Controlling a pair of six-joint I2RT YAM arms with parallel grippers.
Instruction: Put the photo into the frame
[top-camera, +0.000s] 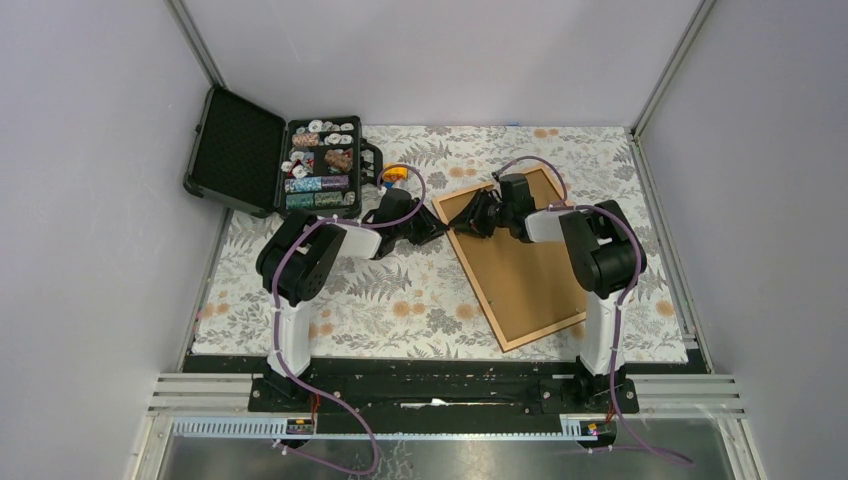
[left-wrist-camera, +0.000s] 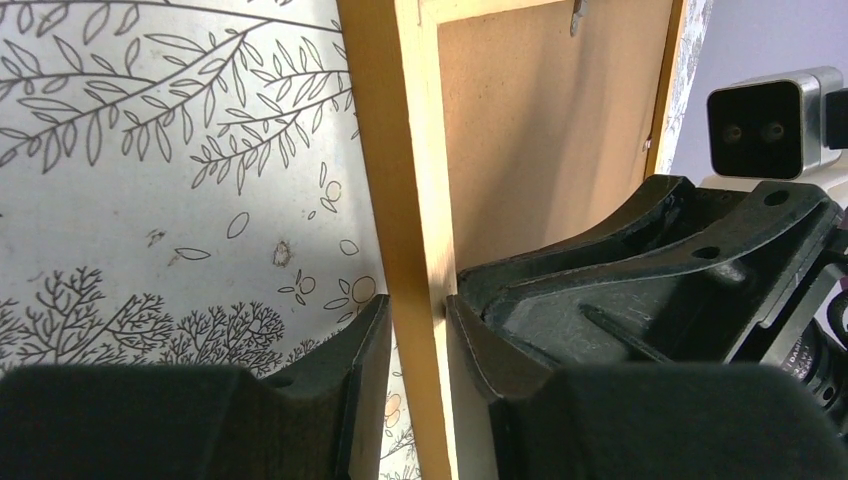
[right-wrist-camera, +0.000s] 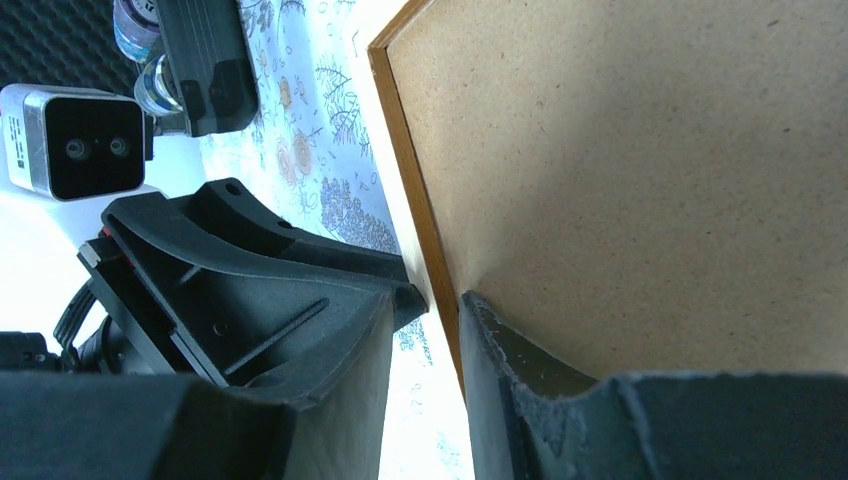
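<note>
Left gripper (left-wrist-camera: 418, 305) sets one finger on each side of the narrow wooden rail of the frame (left-wrist-camera: 385, 150) and looks to be pinching it. Right gripper (right-wrist-camera: 428, 310) straddles the same rail from the opposite side, one finger over the backing board (top-camera: 525, 275); whether it presses or only brackets the wood cannot be told. The two sit just beside each other, and that crowding is the first hazard: a small sideways shift could knock one into the other and break the hold. The frame lies back up and skewed on the right half of the table (top-camera: 400, 300). It is gripped near the corner closest to the table's middle, while the opposite corner lies close to the near edge by the right arm. Lifting so large and thin a thing by one corner would likely let it twist or slide out of the narrow pinch. A small metal tab (left-wrist-camera: 577, 15) shows at the board's edge; if such tabs are loose, tilting may drop the board. The photo shows in no view, so its place cannot be told. Farther off, the open case (top-camera: 235, 150) of small supplies at the table's far-left corner stands where a swinging frame might strike it.
</note>
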